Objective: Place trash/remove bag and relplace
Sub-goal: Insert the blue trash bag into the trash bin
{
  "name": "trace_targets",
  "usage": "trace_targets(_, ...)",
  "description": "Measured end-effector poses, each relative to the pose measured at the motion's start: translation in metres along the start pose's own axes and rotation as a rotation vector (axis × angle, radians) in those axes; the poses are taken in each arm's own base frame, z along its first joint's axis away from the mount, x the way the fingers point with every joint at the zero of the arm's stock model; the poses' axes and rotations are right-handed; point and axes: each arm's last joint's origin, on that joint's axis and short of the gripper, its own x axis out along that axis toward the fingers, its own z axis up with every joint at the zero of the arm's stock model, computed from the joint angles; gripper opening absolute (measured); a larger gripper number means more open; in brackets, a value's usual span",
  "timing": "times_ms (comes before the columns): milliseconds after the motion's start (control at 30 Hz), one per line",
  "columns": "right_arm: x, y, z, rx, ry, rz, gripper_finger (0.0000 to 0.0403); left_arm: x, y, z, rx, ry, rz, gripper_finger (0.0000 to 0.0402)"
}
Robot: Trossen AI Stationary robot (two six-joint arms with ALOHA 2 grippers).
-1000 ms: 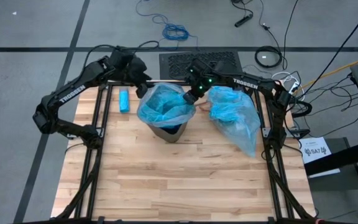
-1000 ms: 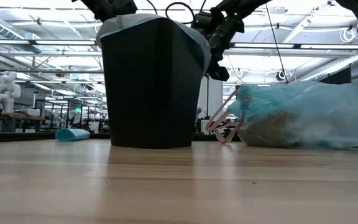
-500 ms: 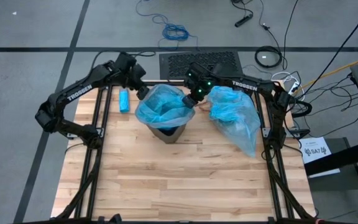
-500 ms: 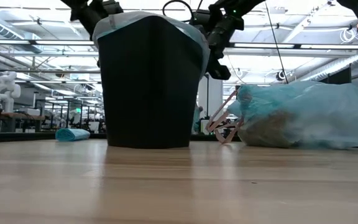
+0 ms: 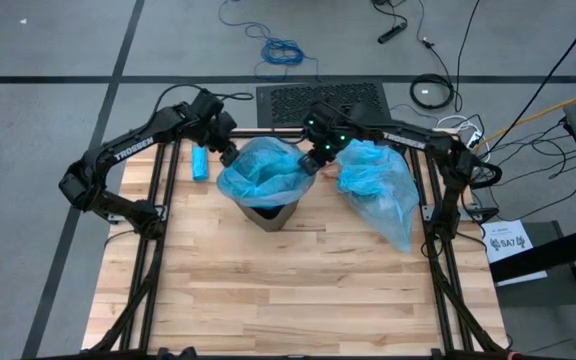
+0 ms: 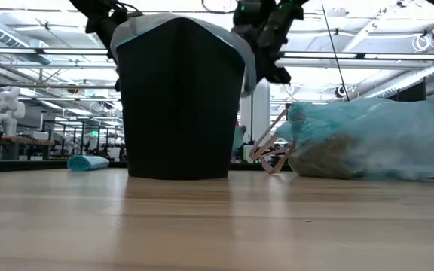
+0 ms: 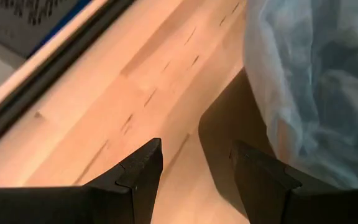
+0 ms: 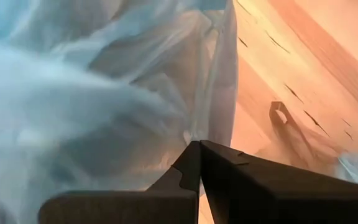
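A black bin (image 5: pixel 268 212) stands on the table, and a light-blue liner bag (image 5: pixel 263 172) is draped over its rim. My left gripper (image 7: pixel 194 163) is open beside the bin's far-left rim and touches nothing. My right gripper (image 8: pixel 197 146) is shut at the liner's far-right rim. A full blue bag (image 5: pixel 378 188) lies on its side to the right of the bin. Brown trash (image 6: pixel 324 162) shows through its film, and its pink drawstring (image 6: pixel 273 149) points at the bin. My right gripper is shut on the liner's turned-over edge (image 8: pixel 219 109) at the bin's far-right rim, pinched between the two fingers. It comes slanting down from the far right. The film hangs over the outside of the bin wall (image 6: pixel 249 75); one layer or several, I cannot tell.
A small blue oblong roll (image 5: pixel 200 162) lies on the table left of the bin, close to my left arm. The near half of the wooden table (image 5: pixel 288 290) carries nothing. Black frame rails run along both table sides.
My left gripper has moved from over the bin's far rim mostly straight down, ending just outside the rim. The bin has shifted a little to the left. My right gripper has stayed at the liner's right rim, turning slightly.
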Motion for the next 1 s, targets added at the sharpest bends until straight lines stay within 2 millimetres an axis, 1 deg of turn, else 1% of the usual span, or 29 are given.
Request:
trace_targets(167,-0.027,0.005,-0.007,0.007,-0.043,0.047,0.0000,0.000,-0.001,-0.002,-0.008,0.018,-0.026,0.0191)
trace_targets(300,-0.041,0.010,-0.014,0.037,-0.041,0.099,0.0000,0.000,-0.003,-0.006,-0.023,0.052,-0.079,0.0191)
trace_targets(467,-0.049,0.013,-0.026,0.065,-0.023,-0.007,0.0000,0.000,-0.006,-0.011,-0.040,0.110,-0.096,0.0191)
trace_targets(533,-0.046,0.014,-0.029,0.045,0.006,-0.024,0.0000,0.000,-0.008,-0.013,-0.040,0.134,-0.112,0.0191)
trace_targets(633,-0.033,0.017,-0.027,0.038,0.031,-0.026,0.0000,0.001,-0.011,-0.014,-0.008,0.138,-0.126,0.0191)
trace_targets(733,-0.023,0.026,-0.026,0.052,0.042,0.008,0.0000,0.002,-0.016,-0.015,0.001,0.154,-0.146,0.0191)
trace_targets(833,-0.019,0.036,-0.030,0.065,0.063,0.042,0.0000,0.002,-0.020,-0.020,0.004,0.205,-0.160,0.0191)
trace_targets(1000,-0.009,0.050,-0.037,0.100,0.089,0.019,0.0000,0.003,-0.026,-0.024,0.024,0.248,-0.174,0.0191)
